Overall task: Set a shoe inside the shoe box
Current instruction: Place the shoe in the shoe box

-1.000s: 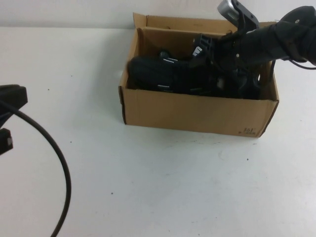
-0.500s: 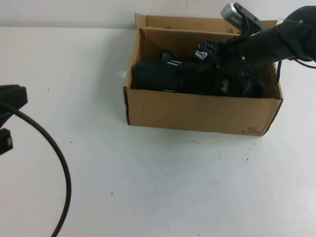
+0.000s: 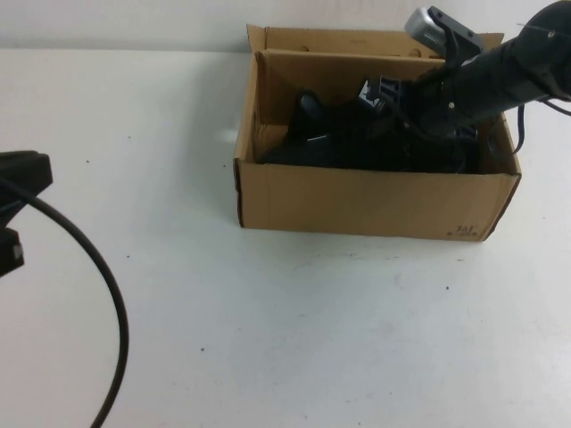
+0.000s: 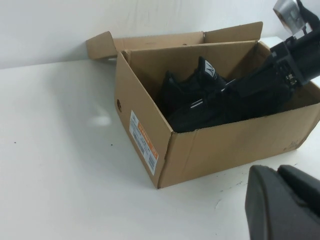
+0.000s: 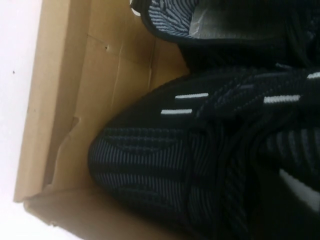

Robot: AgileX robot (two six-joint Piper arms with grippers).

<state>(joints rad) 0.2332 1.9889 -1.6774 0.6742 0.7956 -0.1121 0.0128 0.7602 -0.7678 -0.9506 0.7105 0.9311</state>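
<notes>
An open brown cardboard shoe box (image 3: 357, 201) stands right of centre toward the back of the table and also shows in the left wrist view (image 4: 220, 150). A black knit shoe (image 3: 330, 147) with small white marks lies inside it, its toe toward the box's left wall (image 5: 165, 165). A second black shoe (image 5: 225, 25) lies beside it. My right gripper (image 3: 382, 100) reaches down into the box from the right, right over the shoes; its tips are lost among them. My left gripper (image 4: 280, 175) hangs at the table's left edge, far from the box, shut and empty.
A black cable (image 3: 103, 276) loops from the left arm (image 3: 18, 174) over the table's front left. The box's flaps (image 3: 268, 40) stand open at the back. Bare white table lies in front of and left of the box.
The box has slid a little to the right. The shoe's toe, which stuck out by the left wall, has moved right and down inside the box with the right arm.
</notes>
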